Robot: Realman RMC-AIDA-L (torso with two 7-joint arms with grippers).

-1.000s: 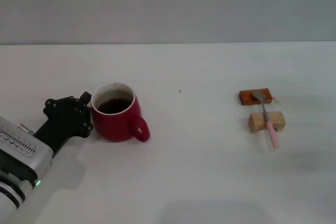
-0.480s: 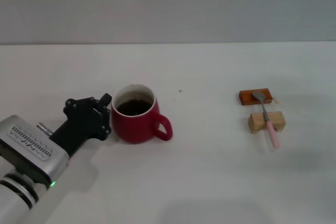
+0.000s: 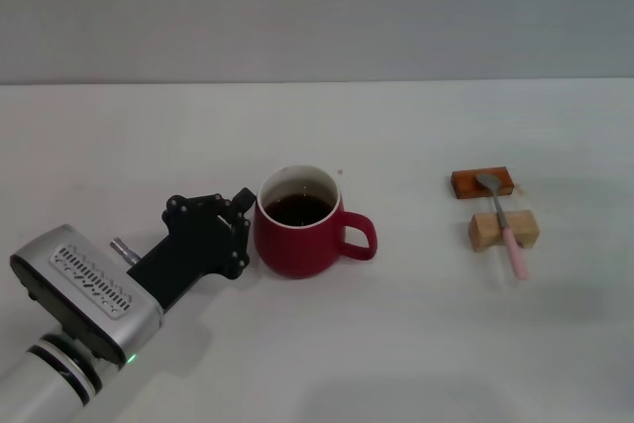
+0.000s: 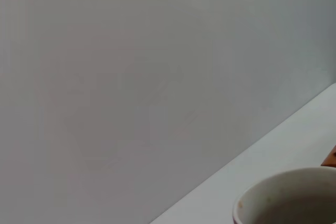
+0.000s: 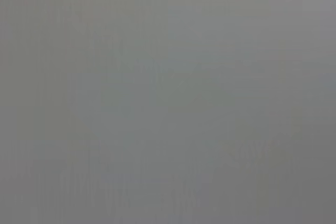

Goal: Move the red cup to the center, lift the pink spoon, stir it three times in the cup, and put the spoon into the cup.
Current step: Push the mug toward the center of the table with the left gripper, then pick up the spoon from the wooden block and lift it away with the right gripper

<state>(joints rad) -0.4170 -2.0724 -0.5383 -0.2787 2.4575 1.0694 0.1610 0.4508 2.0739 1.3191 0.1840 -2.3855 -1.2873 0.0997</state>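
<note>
The black left gripper [image 3: 241, 230] is touching the rounded dark-red ceramic cup [image 3: 302, 240]; the gripper is shut.

The red cup [image 3: 300, 237] stands upright on the table, roughly midway between the left and right edges and nearer the front edge than the far one. It is a rounded, dark-red mug with a white inside, part filled with dark liquid, its loop handle turned toward the right edge. The pink spoon [image 3: 503, 225] lies well apart from it, toward the right edge, its grey metal bowl pointing to the far edge and its pale pink handle slanting down toward the front edge.
</note>
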